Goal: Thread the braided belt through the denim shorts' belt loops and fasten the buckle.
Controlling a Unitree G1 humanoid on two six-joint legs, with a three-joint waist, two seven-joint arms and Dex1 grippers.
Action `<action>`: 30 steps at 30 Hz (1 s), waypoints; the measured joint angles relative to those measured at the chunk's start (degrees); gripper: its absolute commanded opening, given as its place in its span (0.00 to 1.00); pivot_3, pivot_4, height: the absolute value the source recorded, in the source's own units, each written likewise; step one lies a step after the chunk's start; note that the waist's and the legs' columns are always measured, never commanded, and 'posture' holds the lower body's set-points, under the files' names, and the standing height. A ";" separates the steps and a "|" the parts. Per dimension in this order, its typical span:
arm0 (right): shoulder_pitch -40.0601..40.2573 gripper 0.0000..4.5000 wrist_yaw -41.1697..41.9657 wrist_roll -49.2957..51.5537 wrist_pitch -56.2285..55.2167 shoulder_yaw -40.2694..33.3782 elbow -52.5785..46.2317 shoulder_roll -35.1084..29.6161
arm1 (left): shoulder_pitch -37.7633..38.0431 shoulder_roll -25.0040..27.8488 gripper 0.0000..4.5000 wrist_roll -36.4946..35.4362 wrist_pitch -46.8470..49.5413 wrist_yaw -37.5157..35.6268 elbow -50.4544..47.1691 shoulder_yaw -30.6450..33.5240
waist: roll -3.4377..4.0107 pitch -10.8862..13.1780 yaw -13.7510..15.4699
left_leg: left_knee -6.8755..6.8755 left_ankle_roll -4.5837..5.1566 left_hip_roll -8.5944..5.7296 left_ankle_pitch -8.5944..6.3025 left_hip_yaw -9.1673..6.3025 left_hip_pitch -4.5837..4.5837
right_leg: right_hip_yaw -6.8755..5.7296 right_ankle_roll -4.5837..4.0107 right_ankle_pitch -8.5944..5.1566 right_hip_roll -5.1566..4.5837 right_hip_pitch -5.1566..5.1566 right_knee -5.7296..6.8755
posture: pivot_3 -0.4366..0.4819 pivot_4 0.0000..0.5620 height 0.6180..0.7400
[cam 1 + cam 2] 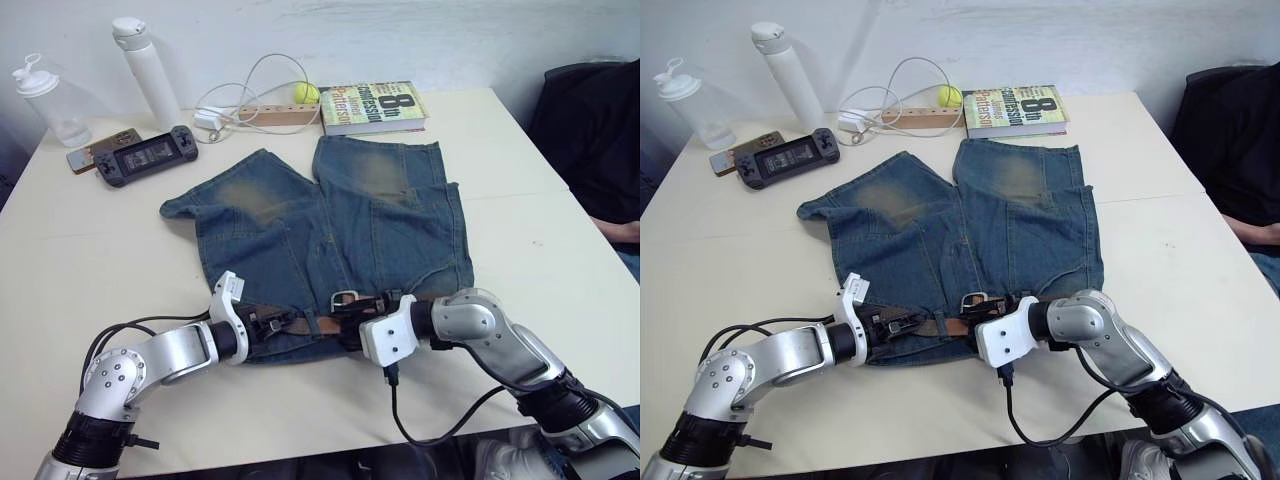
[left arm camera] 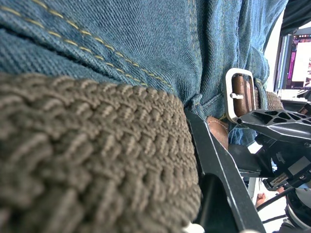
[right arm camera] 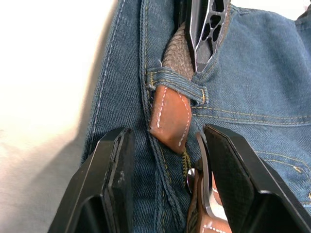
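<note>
The denim shorts [image 1: 330,225] lie flat on the table with the waistband toward me. The braided belt [image 2: 92,155] runs along that waistband, and my left gripper [image 1: 272,322] is shut on it near the left end. The belt's brown leather tip [image 3: 170,121] pokes out of a belt loop [image 3: 177,82]. My right gripper [image 3: 167,141] is open, a finger on each side of the tip without touching it. The silver buckle [image 1: 345,298] lies on the waistband just beside the right gripper [image 1: 352,318]. The left gripper's finger [image 3: 204,29] presses the belt behind the loop.
At the table's far side stand a white bottle [image 1: 145,65], a clear bottle [image 1: 45,95], a game controller [image 1: 145,155], a wooden bar with holes, a white charger with its cable, a yellow ball [image 1: 306,93] and a book [image 1: 372,105]. A person in dark clothing [image 1: 600,130] sits at the right.
</note>
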 measured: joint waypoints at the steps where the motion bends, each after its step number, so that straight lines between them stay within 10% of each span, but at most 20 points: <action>1: 0.08 0.49 -0.16 -0.05 -0.18 0.00 0.01 0.01 | 0.00 0.01 0.00 0.00 0.00 0.00 0.00 -0.01 | 0.00 0.00 0.00 | 0.00 0.00 0.00 0.00 0.00 0.00 | 0.00 0.00 0.00 0.00 0.00 0.00 | 0.48 0.27 1.00; 7: 0.63 0.05 -0.42 -0.55 -2.20 0.00 0.50 0.73 | 0.00 0.04 0.00 0.00 -0.01 -0.02 0.01 -0.03 | 0.00 0.00 -0.01 | 0.00 0.00 0.00 0.00 0.00 0.00 | 0.00 0.00 0.00 0.00 0.00 0.00 | 0.48 0.27 1.00; 15: 0.51 0.02 -0.32 -0.34 -3.59 -0.09 1.60 1.02 | -0.01 0.11 0.00 0.14 0.00 -0.13 0.06 -0.07 | 0.01 -0.01 -0.03 | -0.02 0.00 0.00 0.00 0.01 0.10 | 0.01 0.00 0.00 0.01 0.08 0.00 | 0.48 0.27 1.00; 27: -1.23 0.00 3.31 9.45 10.24 -1.26 0.27 3.25 | 1.17 15.99 0.94 0.92 8.10 -13.01 -4.39 4.03 | 0.03 0.04 -1.22 | -0.29 -0.04 0.06 0.01 -0.01 0.14 | 0.04 -0.10 -0.06 0.05 0.01 -0.03 | 0.48 0.27 1.00; 30: -2.54 0.00 4.91 14.02 18.06 -3.02 -1.88 3.21 | 1.33 20.72 1.00 3.22 10.21 -18.09 -4.54 6.53 | 0.07 0.06 -1.37 | -0.38 -0.04 0.04 0.02 -0.01 0.13 | 0.04 -0.11 -0.06 0.03 -0.02 -0.08 | 0.48 0.27 1.00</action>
